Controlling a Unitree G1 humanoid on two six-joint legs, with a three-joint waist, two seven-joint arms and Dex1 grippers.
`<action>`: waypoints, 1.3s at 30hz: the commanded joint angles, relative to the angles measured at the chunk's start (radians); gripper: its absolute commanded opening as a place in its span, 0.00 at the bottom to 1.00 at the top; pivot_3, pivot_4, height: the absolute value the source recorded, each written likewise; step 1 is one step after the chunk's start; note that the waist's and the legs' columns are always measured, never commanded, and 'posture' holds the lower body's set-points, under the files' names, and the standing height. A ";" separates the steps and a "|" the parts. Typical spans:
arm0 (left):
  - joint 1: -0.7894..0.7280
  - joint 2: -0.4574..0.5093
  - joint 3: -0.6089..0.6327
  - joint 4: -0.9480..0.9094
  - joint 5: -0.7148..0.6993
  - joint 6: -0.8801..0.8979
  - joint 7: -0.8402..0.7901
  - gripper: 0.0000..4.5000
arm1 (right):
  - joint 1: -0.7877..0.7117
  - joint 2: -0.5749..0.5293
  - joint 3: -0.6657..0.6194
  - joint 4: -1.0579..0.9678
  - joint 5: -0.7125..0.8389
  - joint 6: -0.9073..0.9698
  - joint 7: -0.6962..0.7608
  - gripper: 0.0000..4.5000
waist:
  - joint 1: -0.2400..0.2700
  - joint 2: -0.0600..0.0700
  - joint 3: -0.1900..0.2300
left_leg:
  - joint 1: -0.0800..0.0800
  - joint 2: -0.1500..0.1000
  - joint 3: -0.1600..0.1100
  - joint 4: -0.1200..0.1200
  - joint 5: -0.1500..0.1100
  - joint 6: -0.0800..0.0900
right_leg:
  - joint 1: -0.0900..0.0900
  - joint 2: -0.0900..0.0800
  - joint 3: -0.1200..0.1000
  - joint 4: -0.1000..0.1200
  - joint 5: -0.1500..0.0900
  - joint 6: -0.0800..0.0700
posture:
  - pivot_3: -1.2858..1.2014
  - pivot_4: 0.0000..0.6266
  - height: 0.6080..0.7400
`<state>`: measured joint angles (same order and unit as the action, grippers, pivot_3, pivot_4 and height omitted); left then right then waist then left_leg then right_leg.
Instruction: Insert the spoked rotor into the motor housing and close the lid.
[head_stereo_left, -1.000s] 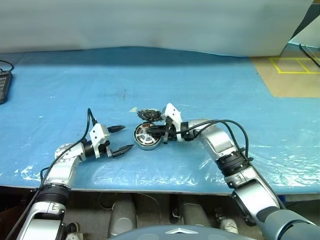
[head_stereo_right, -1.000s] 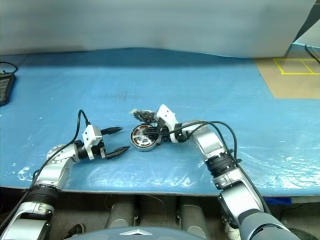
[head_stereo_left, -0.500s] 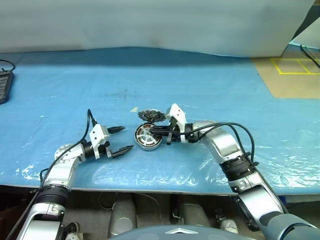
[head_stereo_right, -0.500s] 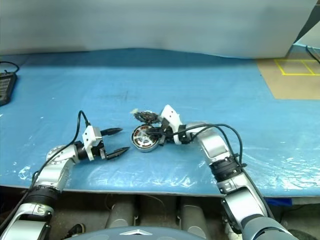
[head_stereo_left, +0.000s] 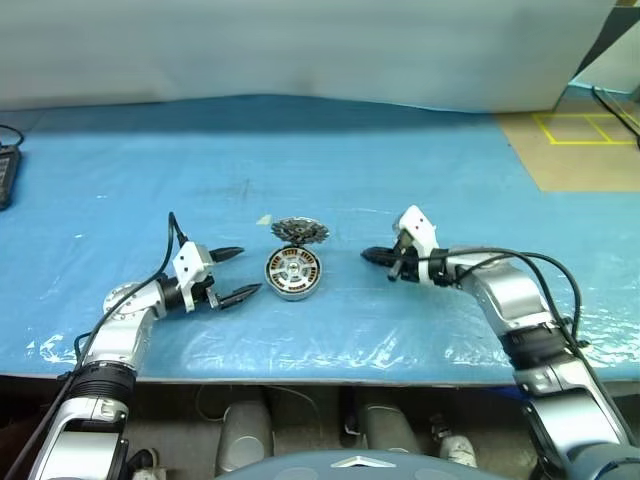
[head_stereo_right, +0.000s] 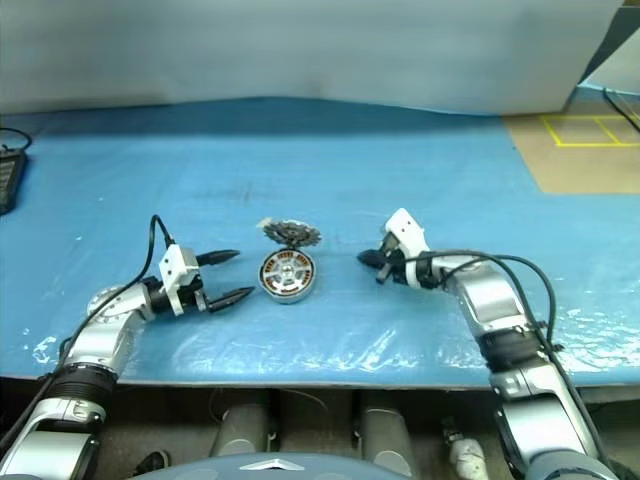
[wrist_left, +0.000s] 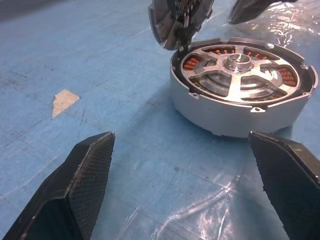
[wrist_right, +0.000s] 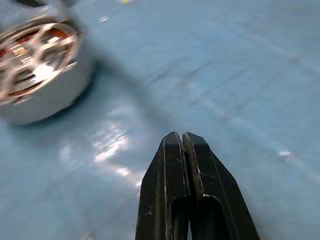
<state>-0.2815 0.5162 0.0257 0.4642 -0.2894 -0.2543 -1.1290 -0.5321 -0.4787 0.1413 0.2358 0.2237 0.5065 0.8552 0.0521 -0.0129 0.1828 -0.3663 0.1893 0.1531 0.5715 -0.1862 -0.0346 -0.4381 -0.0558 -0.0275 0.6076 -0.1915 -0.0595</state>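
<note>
One motor housing (head_stereo_left: 293, 273) is seen on the blue bench (head_stereo_left: 450, 190), w/ one spoked rotor (wrist_left: 240, 74) seated inside. One lid (head_stereo_left: 299, 231) is propped just behind; its far face is hidden. Left claw (head_stereo_left: 236, 273) is spread wide, empty. Right claw (head_stereo_left: 366, 256) is pressed closed, empty, well apart.

Left gripper (head_stereo_left: 232, 272) spread wide left of the motor housing (head_stereo_left: 293, 273); right gripper (head_stereo_left: 371, 257) pinched together, empty, right of it.
</note>
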 joint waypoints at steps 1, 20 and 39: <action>-0.007 0.020 0.034 -0.001 -0.011 -0.018 0.001 1.00 | -0.143 0.055 -0.020 0.103 0.004 -0.118 0.028 0.01 | -0.006 0.000 0.000 | 0.001 0.001 0.000 0.000 0.000 0.000 | 0.000 0.000 0.000 0.001 0.001 -0.001 | 0.52 0.24 1.00; 0.021 0.011 0.034 -0.023 -0.013 -0.014 0.002 1.00 | -0.077 0.213 0.134 -0.154 0.108 0.108 0.188 0.01 | 0.021 0.000 0.000 | 0.000 0.003 0.000 0.000 -0.002 0.002 | 0.001 0.000 -0.002 0.000 0.003 -0.010 | 0.52 0.24 1.00; 0.011 -0.006 0.015 -0.055 -0.007 0.013 0.007 1.00 | -0.017 0.277 0.161 0.130 0.004 -0.093 0.097 0.01 | 0.018 -0.001 0.000 | 0.022 0.001 -0.002 -0.007 -0.002 0.002 | 0.017 -0.001 0.001 -0.003 -0.002 -0.001 | 0.52 0.24 1.00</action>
<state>-0.2661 0.5100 0.0360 0.4365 -0.2907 -0.2397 -1.1258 -0.5803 -0.1790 0.2888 0.3218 0.2686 0.3983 0.9588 0.0698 -0.0135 0.1824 -0.3444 0.1904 0.1509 0.5645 -0.1882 -0.0323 -0.4206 -0.0574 -0.0263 0.6046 -0.1940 -0.0609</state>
